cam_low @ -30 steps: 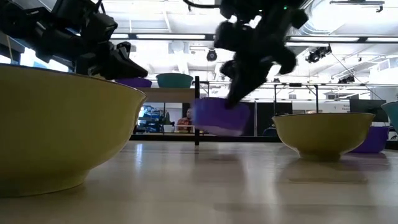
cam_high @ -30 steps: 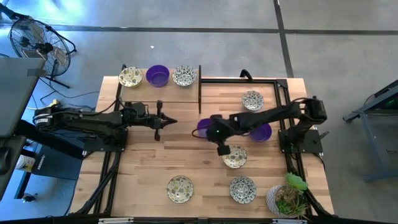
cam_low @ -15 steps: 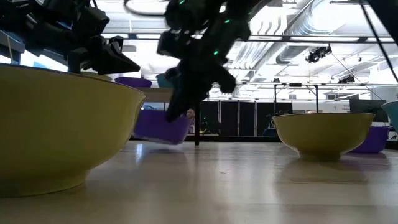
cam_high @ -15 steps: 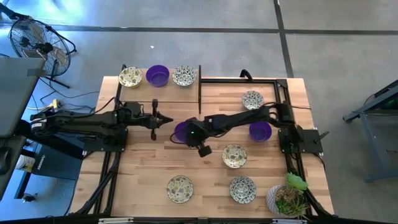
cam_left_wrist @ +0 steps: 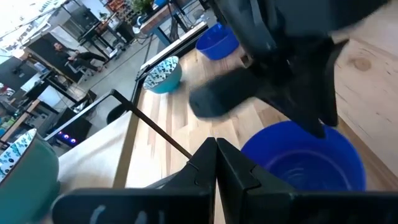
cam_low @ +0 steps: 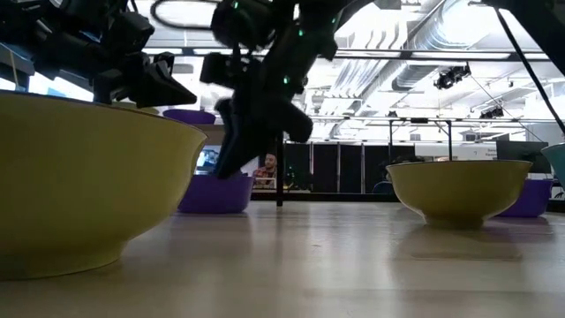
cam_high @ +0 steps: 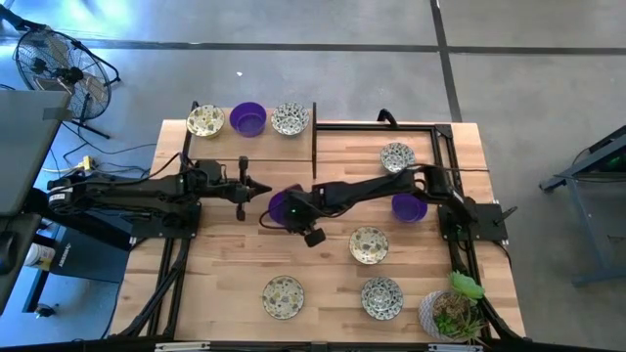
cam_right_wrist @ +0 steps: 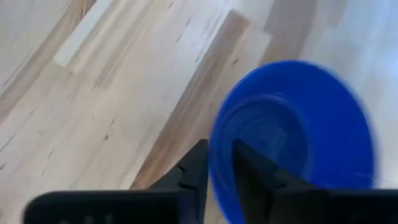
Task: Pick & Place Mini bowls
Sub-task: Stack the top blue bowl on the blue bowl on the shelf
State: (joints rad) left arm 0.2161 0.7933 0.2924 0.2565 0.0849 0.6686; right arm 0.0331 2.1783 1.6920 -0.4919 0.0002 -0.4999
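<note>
Item, far left: my left gripper (cam_high: 262, 192) is hovering over the wooden table (cam_high: 235, 264), fingers pressed together, pointing toward the table's middle.

Item, rear shelf (cam_high: 220, 147): three mini bowls are sitting in a row — a cream patterned one (cam_high: 205, 120), a purple one (cam_high: 247, 119), a grey-patterned one (cam_high: 290, 118).

Item, centre: my right gripper (cam_high: 286, 209) is reaching across toward the left one, its fingers (cam_right_wrist: 194, 167) letting go of the rim of a purple bowl (cam_high: 285, 205) just beside the left gripper's tips; the low view is showing that bowl (cam_low: 214, 192) resting on the tabletop.

Item, right half: a second purple bowl (cam_high: 409, 206) is lying under my right arm, and patterned bowls are sitting at the back (cam_high: 396, 156), middle (cam_high: 369, 245), and front (cam_high: 283, 296) (cam_high: 381, 296).

Item, front right corner: a potted plant (cam_high: 452, 313).
</note>
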